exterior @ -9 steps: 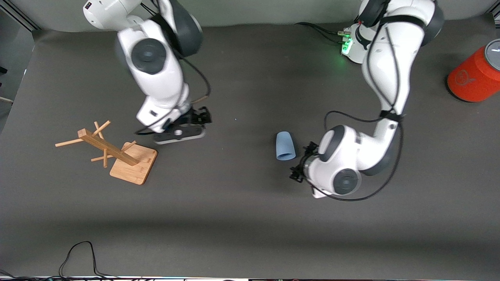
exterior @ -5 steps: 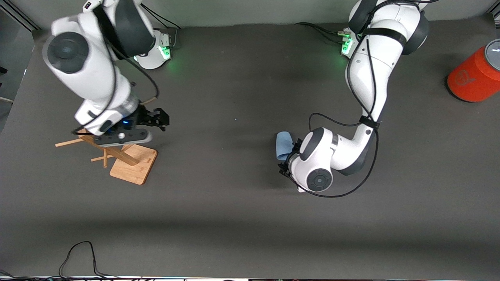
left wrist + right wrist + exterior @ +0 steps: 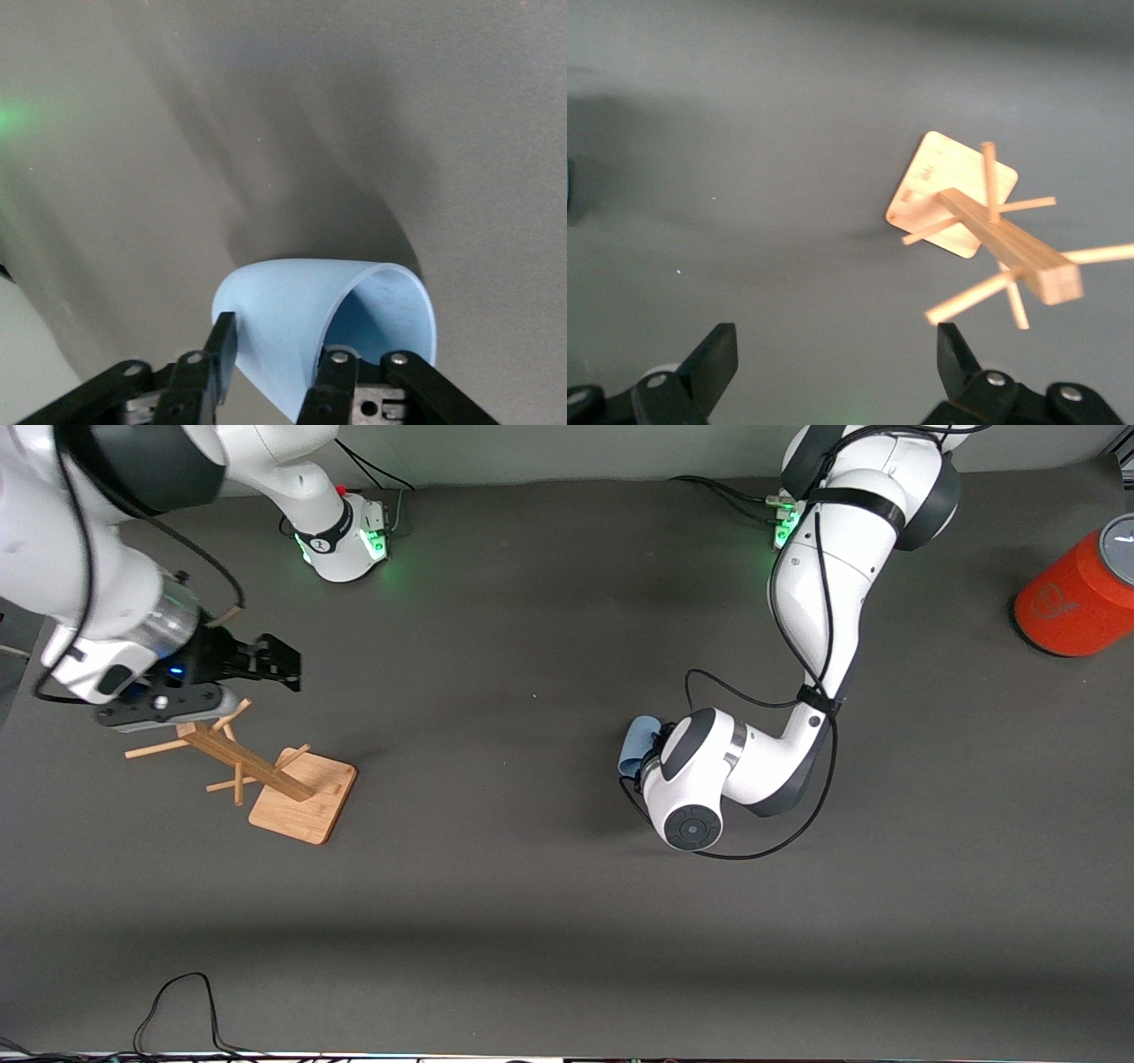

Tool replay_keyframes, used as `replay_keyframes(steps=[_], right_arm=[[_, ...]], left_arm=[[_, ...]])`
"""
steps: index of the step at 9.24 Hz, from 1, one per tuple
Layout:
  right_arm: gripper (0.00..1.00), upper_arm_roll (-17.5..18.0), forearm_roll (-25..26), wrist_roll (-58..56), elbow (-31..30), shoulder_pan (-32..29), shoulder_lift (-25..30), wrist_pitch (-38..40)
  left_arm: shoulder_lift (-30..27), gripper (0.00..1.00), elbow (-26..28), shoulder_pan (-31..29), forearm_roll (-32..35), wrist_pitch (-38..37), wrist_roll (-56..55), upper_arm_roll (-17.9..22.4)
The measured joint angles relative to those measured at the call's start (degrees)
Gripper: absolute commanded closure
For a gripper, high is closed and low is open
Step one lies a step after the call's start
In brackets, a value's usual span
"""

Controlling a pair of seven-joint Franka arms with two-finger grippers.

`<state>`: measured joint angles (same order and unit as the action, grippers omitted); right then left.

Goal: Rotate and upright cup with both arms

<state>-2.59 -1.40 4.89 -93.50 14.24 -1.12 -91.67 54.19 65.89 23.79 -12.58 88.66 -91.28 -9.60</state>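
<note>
The light blue cup [image 3: 633, 742] lies on its side near the table's middle, toward the left arm's end. In the left wrist view its mouth [image 3: 390, 310] faces the camera. My left gripper [image 3: 275, 363] is down at the cup's mouth end, closing. One finger [image 3: 221, 341] is outside the wall and the other [image 3: 341, 372] is at the rim, with the wall between them. In the front view the left wrist [image 3: 691, 779] hides this gripper. My right gripper [image 3: 275, 664] is open and empty, up in the air beside the wooden rack [image 3: 266, 771].
The wooden rack, with a square base and angled pegs, stands toward the right arm's end; it also shows in the right wrist view [image 3: 983, 221]. A large orange cylinder [image 3: 1076, 598] lies at the left arm's end. A black cable [image 3: 177, 1001] loops at the near edge.
My left arm has moved onto the cup, its fingers now at the mouth end. My right arm has swung away from the middle toward its own end.
</note>
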Motion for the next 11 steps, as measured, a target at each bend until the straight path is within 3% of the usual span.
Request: replay_keyframes(steps=[1,2,5,7,9,11], right_arm=[[0.00,2.43,0.00,-2.19,-0.79,-4.48,1.03,0.22],[0.00,2.72,0.00,-4.89,-1.30,-6.47,1.79,0.31],[0.00,1.79,-0.24,-6.43,-1.71,-7.06,2.25,0.32],[0.00,1.58,-0.24,-6.43,-1.86,-7.08,2.23,0.32],[0.00,1.19,-0.24,-6.07,-1.76,-7.15,1.88,0.27],[0.00,1.53,-0.22,-4.63,-1.37,-6.08,1.71,1.38]], left_arm=[[-0.03,1.00,-0.27,-0.03,0.00,-0.69,0.00,0.05],[-0.09,1.00,-0.65,-0.08,0.00,-1.35,0.00,0.08],[-1.61,1.00,-2.17,-0.02,0.35,-1.17,0.33,0.06],[-5.11,1.00,-2.33,1.21,5.12,0.20,-0.72,-0.05],[-6.99,1.00,-2.03,4.97,15.94,4.82,-15.24,-0.06],[-6.78,1.00,0.03,7.22,22.21,8.63,-30.51,-0.11]])
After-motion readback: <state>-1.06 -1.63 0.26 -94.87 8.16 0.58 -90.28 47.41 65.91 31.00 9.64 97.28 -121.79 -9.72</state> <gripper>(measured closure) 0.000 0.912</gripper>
